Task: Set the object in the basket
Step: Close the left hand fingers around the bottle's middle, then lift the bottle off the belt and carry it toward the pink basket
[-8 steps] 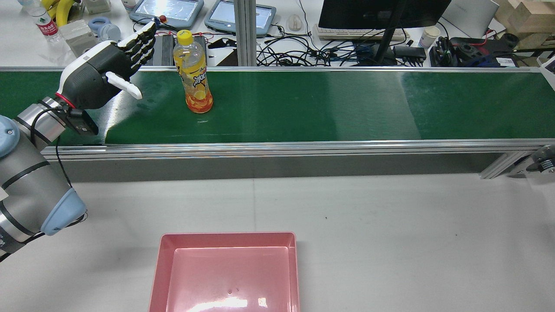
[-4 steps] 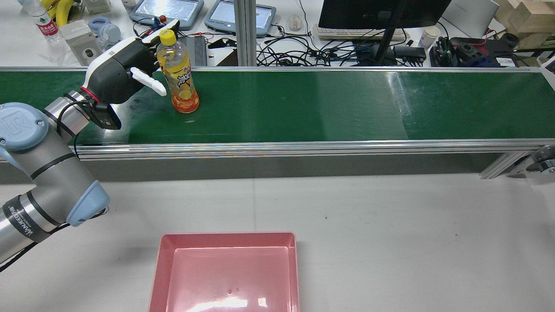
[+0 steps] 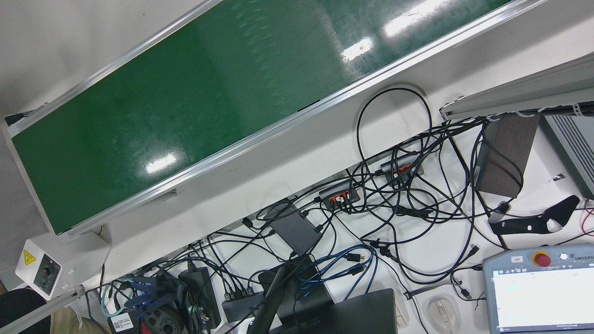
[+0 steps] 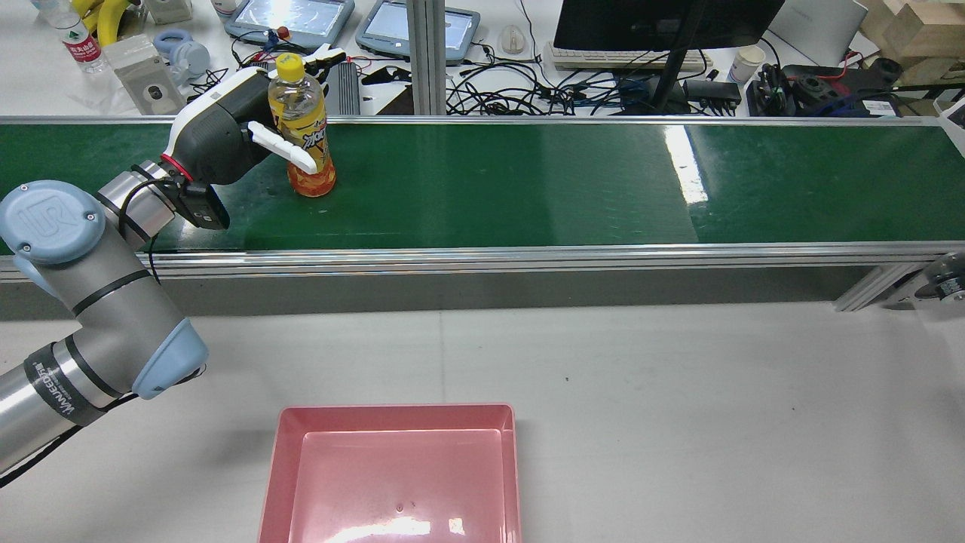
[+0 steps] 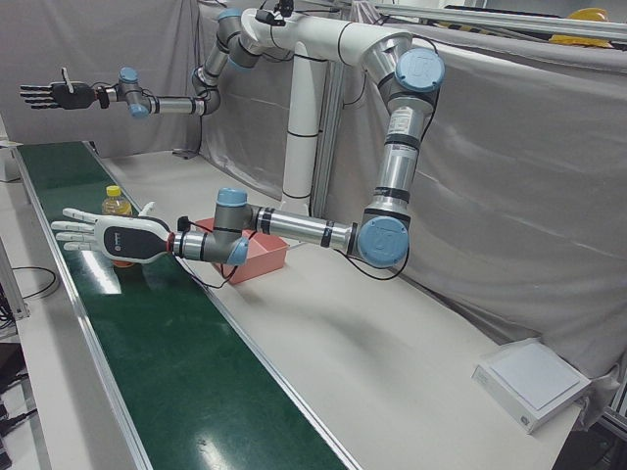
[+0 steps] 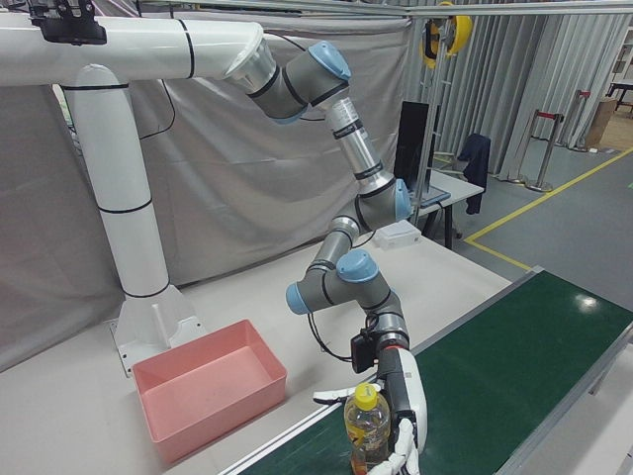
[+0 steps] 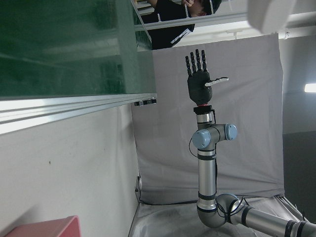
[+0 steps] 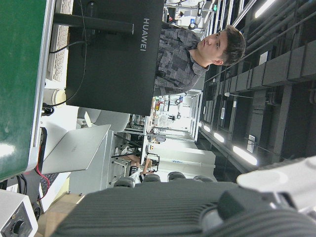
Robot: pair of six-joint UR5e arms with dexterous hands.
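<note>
On the green belt (image 4: 490, 181) we see 1 bottle (image 4: 304, 143) of orange drink with a yellow cap, standing upright near the belt's left end in the rear view. Our left hand (image 4: 226, 136) is right beside it, palm facing the bottle, with the white thumb (image 4: 283, 147) crossing in front of the label and the other fingers reaching past the cap on the far side. The fingers are spread and straight rather than curled, so we cannot tell whether the hand actually touches the bottle; it has no closed hold on it. The left-front view shows the same hand (image 5: 108, 235) flat and wide open, the bottle (image 5: 118, 211) just behind it on the belt. In the right-front view the bottle (image 6: 368, 427) stands against the hand (image 6: 404, 401).

Our right hand (image 5: 49, 95) hangs high in the air well away from the belt's bottle, fingers spread wide and holding nothing; the left hand view shows it (image 7: 200, 81) the same way.

The pink basket (image 4: 280, 467) sits on the white table (image 4: 678, 415), on our side of the belt, well apart from the bottle.
</note>
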